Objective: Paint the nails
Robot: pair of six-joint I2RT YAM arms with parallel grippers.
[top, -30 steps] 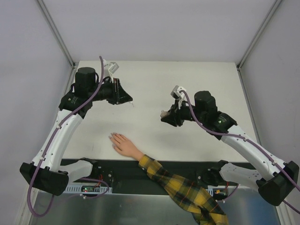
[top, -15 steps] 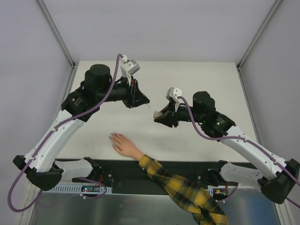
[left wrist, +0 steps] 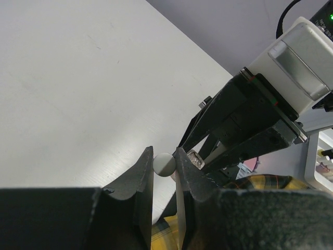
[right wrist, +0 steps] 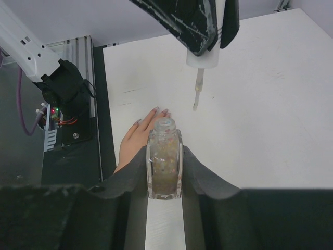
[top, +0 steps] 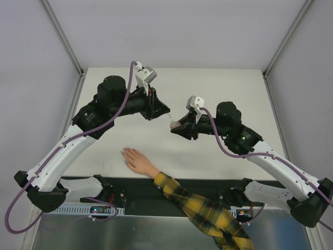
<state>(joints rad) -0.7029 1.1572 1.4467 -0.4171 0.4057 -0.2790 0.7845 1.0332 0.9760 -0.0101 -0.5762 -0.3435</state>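
White worktop (top: 218,88) fills our view. Since a second ago the left arm (top: 73,148) has swung toward 3 o'clock. Its left gripper (left wrist: 164,159) clamps the brush cap (right wrist: 203,57), bristles (right wrist: 196,99) near the polish bottle (right wrist: 165,161) pinched in the right gripper (top: 177,126). We judge dipping comes next. At 7 o'clock lies the mannequin hand (top: 138,161), nails (top: 125,152) unobstructed.

Tiny pale greyish-lavender nails (top: 125,151) are seen tipping flesh-coloured mannequin fingers (top: 131,155), laid flat on the white bench (top: 218,83) near its front edge, left of centre.
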